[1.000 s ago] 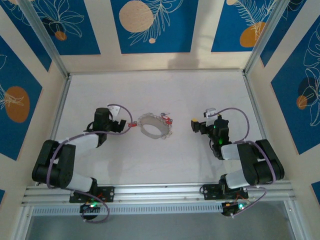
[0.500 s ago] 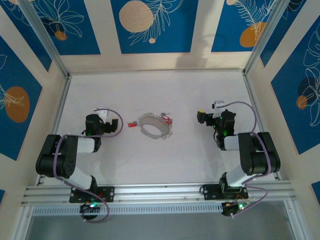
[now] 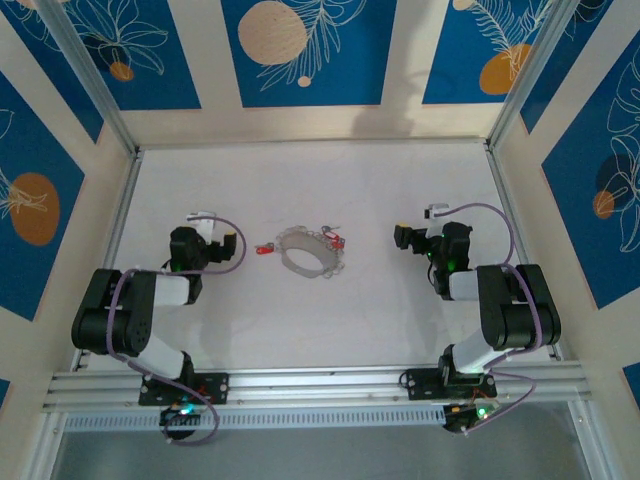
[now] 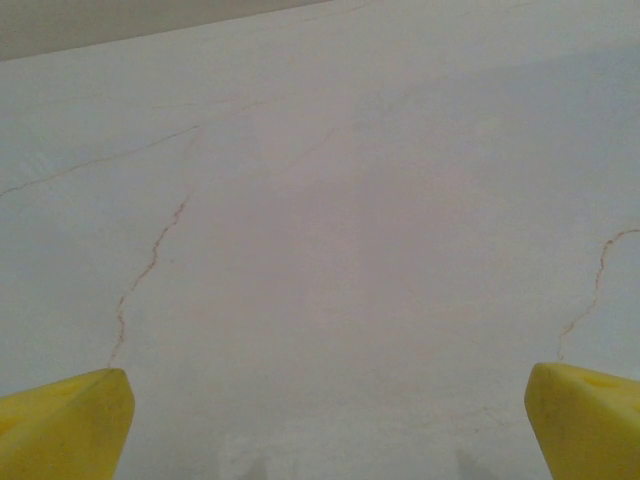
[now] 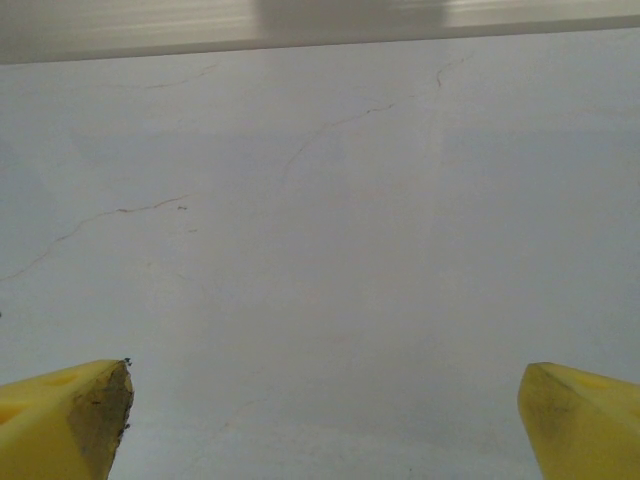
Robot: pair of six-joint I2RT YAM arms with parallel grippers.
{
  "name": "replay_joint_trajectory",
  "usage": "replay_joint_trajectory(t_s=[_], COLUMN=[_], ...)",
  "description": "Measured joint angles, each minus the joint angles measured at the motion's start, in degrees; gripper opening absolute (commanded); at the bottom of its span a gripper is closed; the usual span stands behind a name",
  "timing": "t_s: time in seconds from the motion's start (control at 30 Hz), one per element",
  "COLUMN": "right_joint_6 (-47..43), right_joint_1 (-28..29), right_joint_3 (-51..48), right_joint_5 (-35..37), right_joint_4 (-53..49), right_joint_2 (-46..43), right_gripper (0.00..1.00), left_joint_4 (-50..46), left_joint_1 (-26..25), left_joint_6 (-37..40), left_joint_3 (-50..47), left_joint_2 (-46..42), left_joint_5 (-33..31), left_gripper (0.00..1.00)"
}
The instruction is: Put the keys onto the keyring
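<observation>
While left pincer [image 3: 233, 247] and right pincer [image 3: 401, 238] gape, the keyring [image 3: 296, 236] lies between.

— Inspector, what obstructs the centre?
— A thin pale grey oval keyring [image 3: 308, 251] with red-tagged silvery keys [image 3: 333, 240]; one key [image 3: 264, 249] lies just left of it.
— And elsewhere?
— You have bare white table [image 3: 300, 330] on every side.

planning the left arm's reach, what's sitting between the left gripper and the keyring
In the top view, one small red-tagged key lies between the left gripper and the keyring, nearer the keyring.
</observation>
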Motion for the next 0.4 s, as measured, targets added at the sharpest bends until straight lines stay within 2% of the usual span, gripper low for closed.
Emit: replay_joint_trajectory(t_s=[0.4], right_joint_6=[0.4], right_joint_1=[-0.1], right_joint_3=[0.1], right_joint_5=[-0.1], right_joint_4=[-1.2], right_joint_2=[0.0], right_gripper=[0.99], left_joint_4=[0.0], left_joint_1=[0.0], left_joint_6=[0.0], left_joint_3=[0.0], left_joint_2=[0.0], left_joint_5=[0.4], left_gripper=[1.00])
